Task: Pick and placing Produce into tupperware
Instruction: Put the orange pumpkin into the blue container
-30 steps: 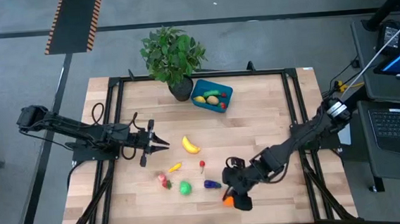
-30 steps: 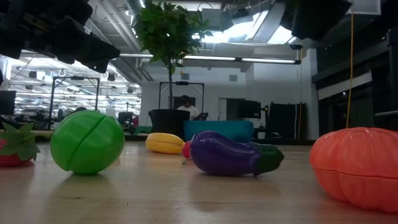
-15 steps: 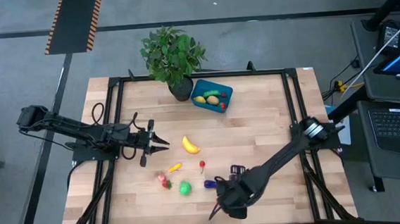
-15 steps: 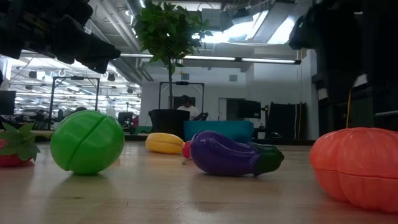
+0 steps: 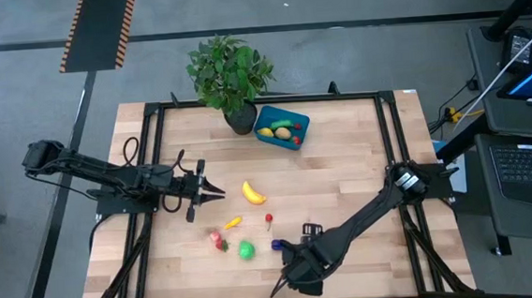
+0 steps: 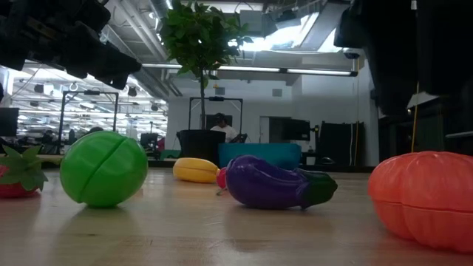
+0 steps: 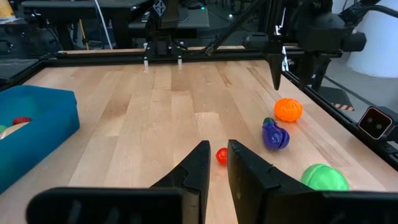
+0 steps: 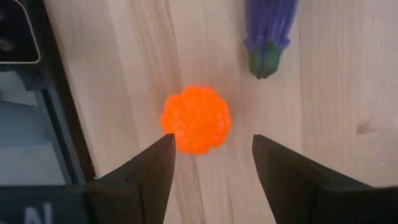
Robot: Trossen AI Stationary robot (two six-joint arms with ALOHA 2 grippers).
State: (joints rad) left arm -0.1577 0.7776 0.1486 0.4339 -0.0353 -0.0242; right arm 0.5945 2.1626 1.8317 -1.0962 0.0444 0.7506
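Observation:
An orange ribbed toy fruit (image 8: 196,118) rests on the wood near the table's front edge. My right gripper (image 8: 212,158) hangs open above it, pointing down, with one finger to each side and clear of it. In the high view this gripper (image 5: 298,274) hides the fruit. A purple eggplant (image 8: 270,31) lies just beyond. The teal tupperware (image 5: 282,129) stands at the far middle with a few pieces in it. My left gripper (image 5: 216,192) waits left of the yellow banana (image 5: 253,193), its fingers close together and holding nothing.
Loose on the table are a green ball (image 5: 246,251), a red strawberry (image 5: 218,240), a small orange-yellow piece (image 5: 233,224) and a small red piece (image 5: 269,218). A potted plant (image 5: 231,76) stands at the far edge beside the tupperware. Black rails (image 5: 411,205) frame the table.
My right gripper has swung toward the table's left and near edge and come down a little. It has tipped from a slant until it points straight down over the orange fruit, which it now covers in the high view. Its fingers have stayed open.

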